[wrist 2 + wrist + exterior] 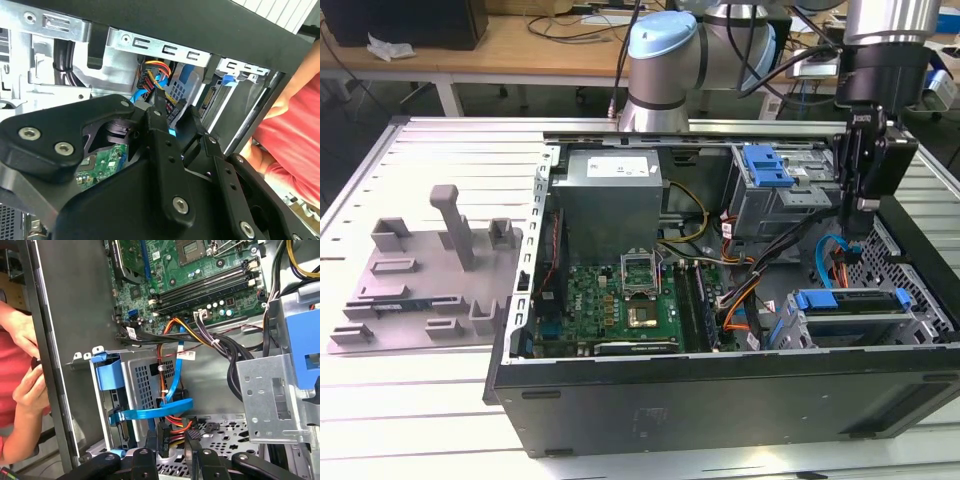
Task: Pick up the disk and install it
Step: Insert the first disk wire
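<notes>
The disk (850, 310) lies in the drive cage at the near corner of the open computer case, at the exterior view's right, with its bright blue carrier frame (847, 298) on top. My gripper (857, 238) hangs just behind that cage, over a bundle of cables. In both wrist views its black fingers stand a small gap apart, and I see a black cable connector clamped between them. In the gap of my gripper (170, 442) sits the black cable connector (166, 432) with red, orange and yellow wires, beside a flat blue cable (150, 414). The second wrist view looks past my gripper (175, 106) at the same wires.
A grey power supply box (610, 195) and the green motherboard (620, 305) fill the case's other half. A second blue carrier (767, 165) sits in the upper bay. A grey plastic fixture (430, 270) lies on the table at the exterior view's left. A person's hands (25, 385) are close outside the case wall.
</notes>
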Robot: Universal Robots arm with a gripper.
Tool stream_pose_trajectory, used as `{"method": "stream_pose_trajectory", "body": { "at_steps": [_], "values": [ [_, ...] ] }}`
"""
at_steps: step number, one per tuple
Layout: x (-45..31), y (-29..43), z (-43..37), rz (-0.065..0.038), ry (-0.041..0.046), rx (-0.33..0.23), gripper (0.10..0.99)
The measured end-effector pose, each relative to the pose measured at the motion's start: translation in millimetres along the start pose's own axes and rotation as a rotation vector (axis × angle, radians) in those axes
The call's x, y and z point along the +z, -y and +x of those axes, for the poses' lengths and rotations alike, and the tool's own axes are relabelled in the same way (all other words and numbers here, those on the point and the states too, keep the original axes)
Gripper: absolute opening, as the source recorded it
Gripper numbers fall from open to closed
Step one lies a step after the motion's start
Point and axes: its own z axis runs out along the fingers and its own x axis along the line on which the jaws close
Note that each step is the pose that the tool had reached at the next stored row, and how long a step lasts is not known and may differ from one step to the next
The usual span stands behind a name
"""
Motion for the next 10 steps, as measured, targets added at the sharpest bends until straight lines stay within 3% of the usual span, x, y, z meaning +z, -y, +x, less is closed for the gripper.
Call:
{"method": "stream_pose_trajectory", "body": {
  "at_steps": [6, 8, 10],
  "values": [
    [2.2, -1.8, -3.0, 0.001, -0.0082, 0.001, 0.341],
    [2.7, -1.9, -3.3, 0.001, -0.0098, 0.001, 0.208],
    [2.9, -2.0, -3.4, 0.002, -0.012, 0.001, 0.169]
  ]
}}
